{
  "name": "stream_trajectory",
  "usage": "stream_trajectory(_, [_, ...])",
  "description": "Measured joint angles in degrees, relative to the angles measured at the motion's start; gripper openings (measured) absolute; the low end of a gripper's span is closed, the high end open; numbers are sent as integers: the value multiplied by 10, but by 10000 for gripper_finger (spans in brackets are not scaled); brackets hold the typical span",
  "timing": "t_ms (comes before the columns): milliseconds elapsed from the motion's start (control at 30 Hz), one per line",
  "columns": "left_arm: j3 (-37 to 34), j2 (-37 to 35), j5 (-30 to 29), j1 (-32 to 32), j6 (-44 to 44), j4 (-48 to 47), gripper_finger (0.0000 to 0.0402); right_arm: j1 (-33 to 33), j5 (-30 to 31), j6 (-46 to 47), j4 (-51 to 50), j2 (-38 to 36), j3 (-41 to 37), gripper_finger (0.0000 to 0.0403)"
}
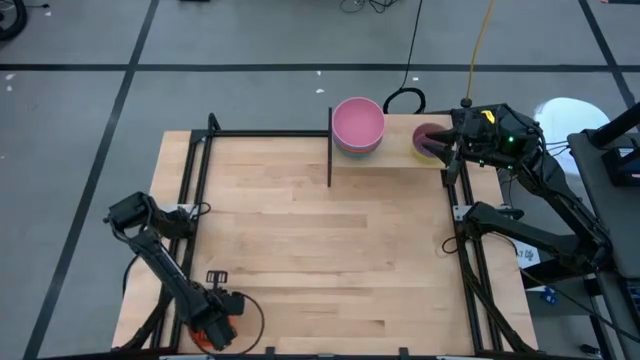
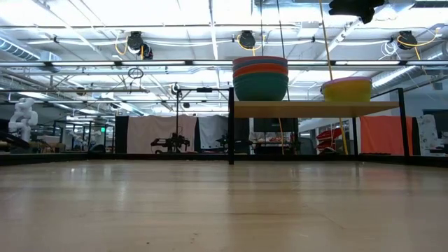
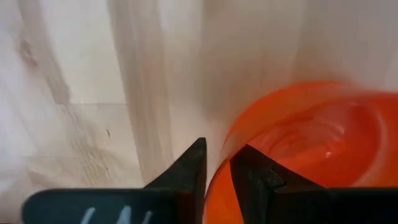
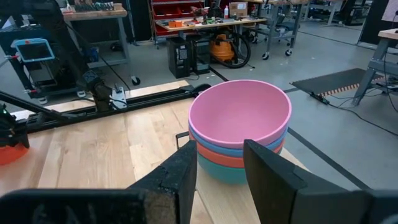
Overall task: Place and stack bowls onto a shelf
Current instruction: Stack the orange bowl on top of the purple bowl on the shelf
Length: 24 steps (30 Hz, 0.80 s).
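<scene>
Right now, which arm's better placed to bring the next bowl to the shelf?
Left, probably. The left gripper is already closing on the rim of an orange bowl at the table's near-left corner. The right gripper hangs open over the shelf, holding nothing.

Bare tabletop (image 1: 330, 250) before laden shelf (image 1: 400, 152)

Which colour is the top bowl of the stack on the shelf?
Pink; the top bowl shows best in the right wrist view.
</scene>
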Motion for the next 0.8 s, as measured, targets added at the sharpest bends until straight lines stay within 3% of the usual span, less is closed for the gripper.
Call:
stream_trajectory(167, [1,0,18,33,-23,4,13,0,0,0,0,0,0,123])
stream_trajectory(467, [0,-23,39,125,14,10,5,0,0,0,0,0,0,123])
stream_trajectory(667, [0,-90,27,223,11,4,4,0,-3,-15,0,-8,0,123])
stream_trajectory(800, [0,-147,15,282,-28,20,4,0,-47,-15,0,-24,0,123])
